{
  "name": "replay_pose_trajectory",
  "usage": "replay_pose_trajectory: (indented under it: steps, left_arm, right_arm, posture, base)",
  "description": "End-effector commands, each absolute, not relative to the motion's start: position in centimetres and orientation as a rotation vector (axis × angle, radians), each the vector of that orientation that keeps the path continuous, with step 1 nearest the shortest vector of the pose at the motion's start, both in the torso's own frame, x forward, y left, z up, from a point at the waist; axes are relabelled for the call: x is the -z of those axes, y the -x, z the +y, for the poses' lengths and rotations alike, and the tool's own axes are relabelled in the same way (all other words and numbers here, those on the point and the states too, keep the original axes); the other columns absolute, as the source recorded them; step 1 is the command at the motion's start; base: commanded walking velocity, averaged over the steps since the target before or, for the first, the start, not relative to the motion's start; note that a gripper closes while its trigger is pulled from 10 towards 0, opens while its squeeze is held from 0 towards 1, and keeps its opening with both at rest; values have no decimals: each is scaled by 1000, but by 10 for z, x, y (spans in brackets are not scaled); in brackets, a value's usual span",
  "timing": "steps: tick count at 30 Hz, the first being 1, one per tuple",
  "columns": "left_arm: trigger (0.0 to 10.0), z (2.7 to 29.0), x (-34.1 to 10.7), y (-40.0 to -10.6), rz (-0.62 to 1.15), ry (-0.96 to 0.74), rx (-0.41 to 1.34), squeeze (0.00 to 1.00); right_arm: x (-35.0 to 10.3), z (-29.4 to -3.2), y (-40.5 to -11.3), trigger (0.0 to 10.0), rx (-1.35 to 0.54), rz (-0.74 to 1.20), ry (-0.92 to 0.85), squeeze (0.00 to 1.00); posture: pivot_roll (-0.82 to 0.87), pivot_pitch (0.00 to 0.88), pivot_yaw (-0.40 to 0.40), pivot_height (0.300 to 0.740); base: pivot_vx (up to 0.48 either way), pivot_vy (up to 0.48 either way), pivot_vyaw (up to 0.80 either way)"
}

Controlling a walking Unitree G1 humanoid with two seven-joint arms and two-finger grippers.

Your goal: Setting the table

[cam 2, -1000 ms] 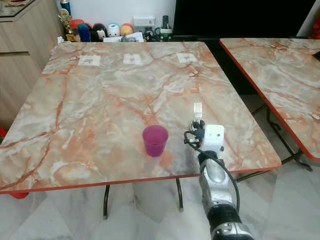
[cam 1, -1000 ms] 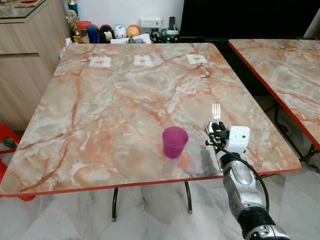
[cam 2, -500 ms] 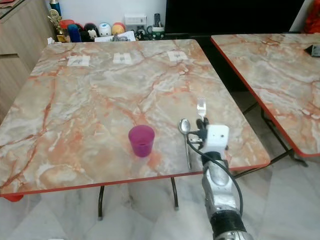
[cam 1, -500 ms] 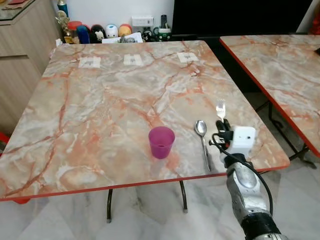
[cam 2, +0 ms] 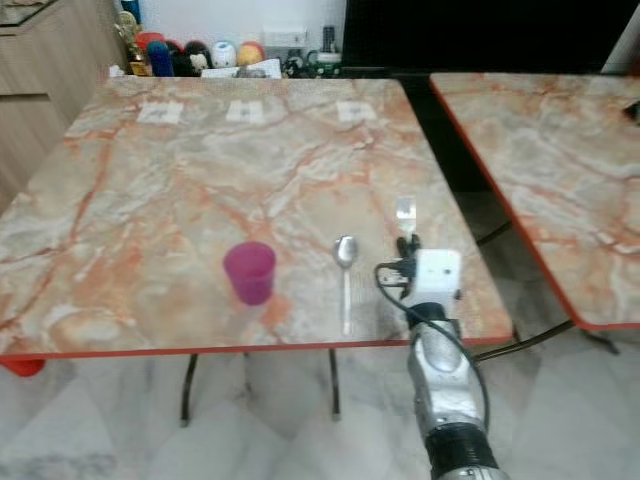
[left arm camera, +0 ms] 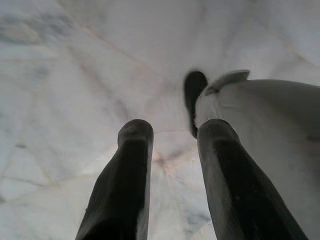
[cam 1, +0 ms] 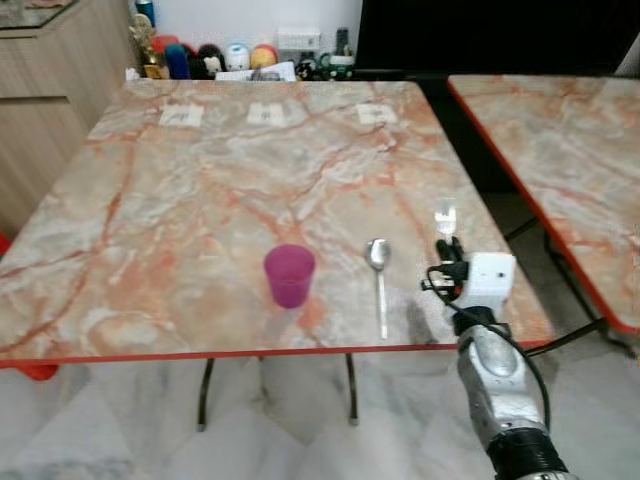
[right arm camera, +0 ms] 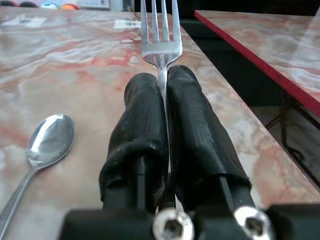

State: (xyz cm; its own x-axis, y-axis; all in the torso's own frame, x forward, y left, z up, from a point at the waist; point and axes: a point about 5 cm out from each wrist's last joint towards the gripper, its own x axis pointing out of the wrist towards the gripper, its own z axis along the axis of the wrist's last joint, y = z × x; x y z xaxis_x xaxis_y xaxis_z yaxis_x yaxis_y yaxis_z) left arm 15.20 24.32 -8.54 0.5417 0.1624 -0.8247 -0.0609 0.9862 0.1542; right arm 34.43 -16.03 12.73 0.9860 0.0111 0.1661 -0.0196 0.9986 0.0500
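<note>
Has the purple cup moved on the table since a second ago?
Cannot tell for sure; the camera shifted. The purple cup sits near the table's front edge as before, so probably no.

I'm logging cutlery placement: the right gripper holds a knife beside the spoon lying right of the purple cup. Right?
Not quite: the right gripper is shut on a fork, not a knife; the right wrist view shows its tines. The spoon does lie right of the purple cup.
</note>
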Motion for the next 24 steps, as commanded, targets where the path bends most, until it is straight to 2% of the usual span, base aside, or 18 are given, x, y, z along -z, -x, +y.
replay_pose_trajectory:
  steps: [1,24]
  left_arm:
    - [10000,244,88,-145,1008,-110,-138,0]
    - [10000,243,87,-149,1000,-113,-129,0]
  right_arm:
    - [-131,-162,-344,10000,-12,-178,-47,0]
    - [-137,-165,-344,10000,8,-199,-33,0]
  posture:
    - [3,137,-47,740]
    - [-4,118,-35,740]
  base:
    - [0,-480,0]
    - [0,-480,0]
